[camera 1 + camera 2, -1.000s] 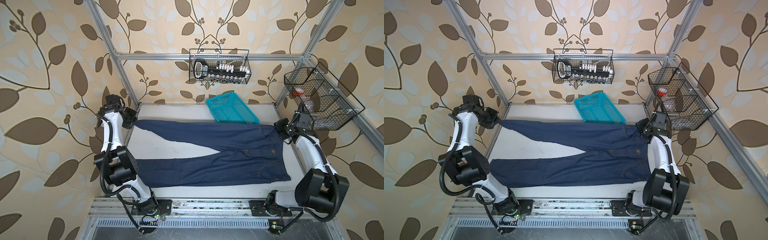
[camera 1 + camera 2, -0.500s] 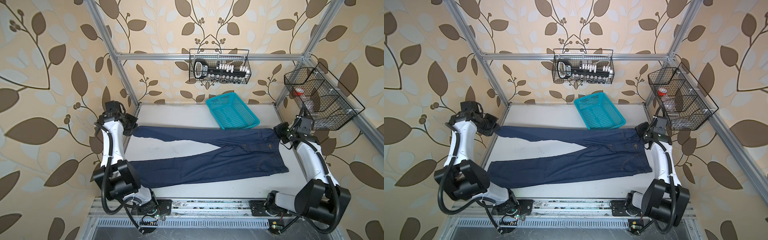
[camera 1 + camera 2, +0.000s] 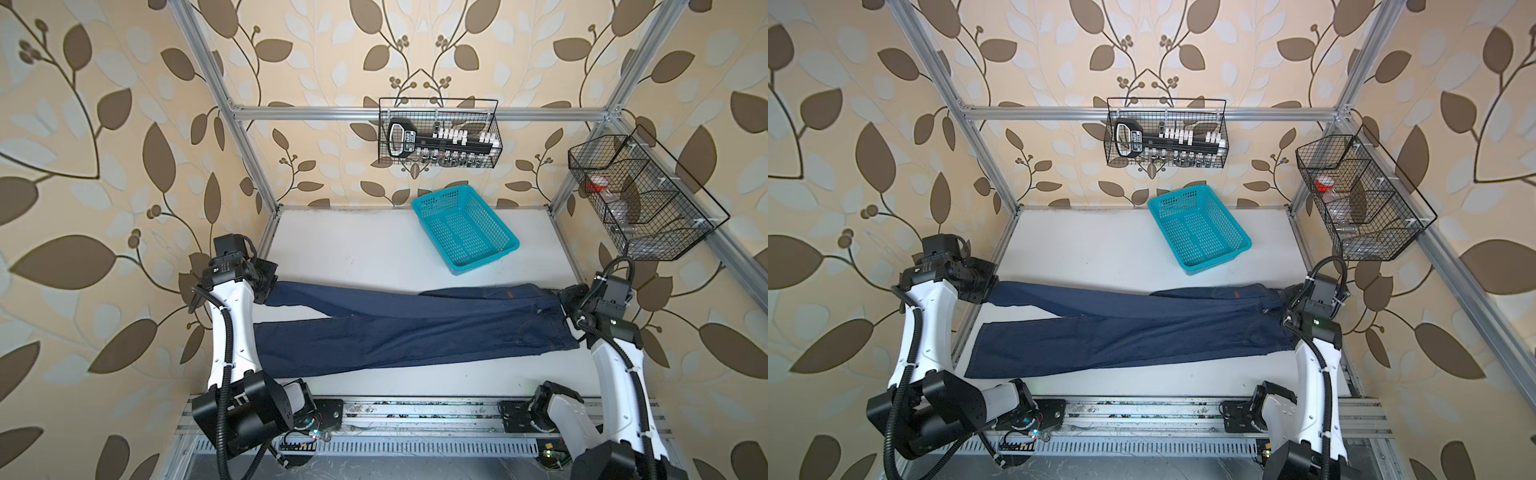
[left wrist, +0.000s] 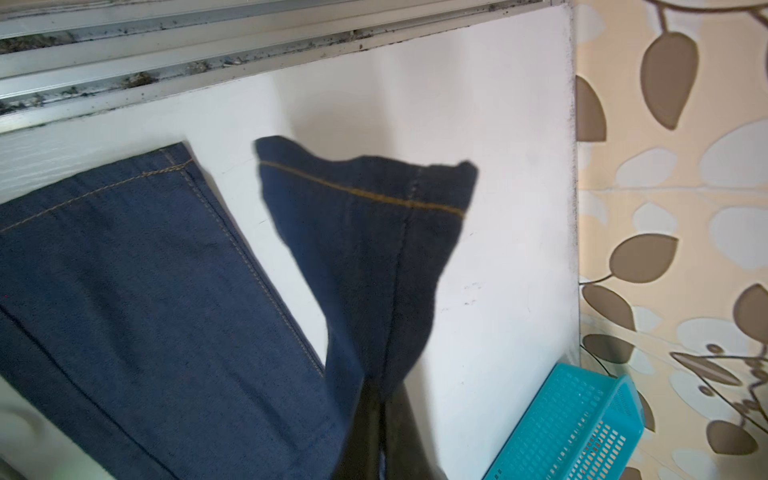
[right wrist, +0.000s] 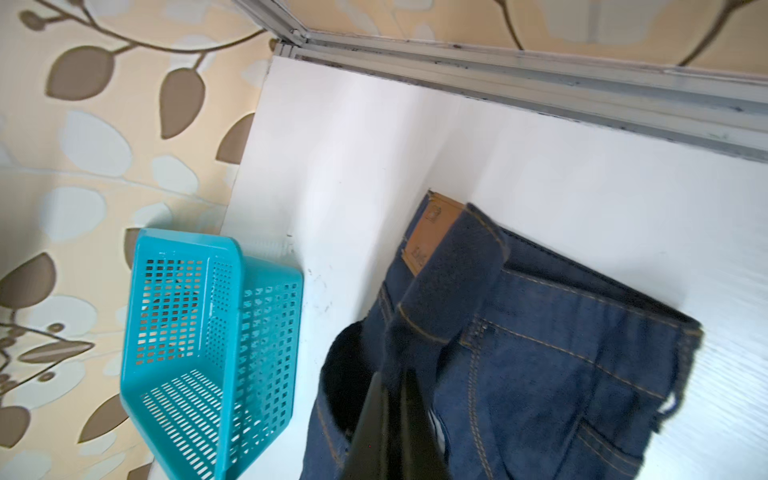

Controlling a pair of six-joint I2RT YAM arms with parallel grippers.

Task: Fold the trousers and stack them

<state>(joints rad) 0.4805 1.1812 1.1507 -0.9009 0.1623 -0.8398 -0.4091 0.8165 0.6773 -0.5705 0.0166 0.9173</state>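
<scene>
- Left claw, at the left edge of the bench: jaws together, clamped on the hem of the far leg of the trousers. The left wrist view shows the same grip, with the denim pinched between the dark fingers and the hem, with its orange stitch line, spreading loose beyond them.
- Trousers: dark navy jeans stretched across the bench from left to right, hems at the left, waist at the right. In both top views the near leg lies flat on the bench. The far leg runs taut from the left claw and angles toward the near leg, overlapping it near the middle. A strip of bare bench shows between the two hems.
- Turquoise basket: behind the trousers, right of centre, apart from the denim, empty.
- Waistband patch: tan, on the far side of the waist.
- Right claw, at the right edge of the bench: jaws together, clamped on the far corner of the waistband, confirmed in the right wrist view.
</scene>
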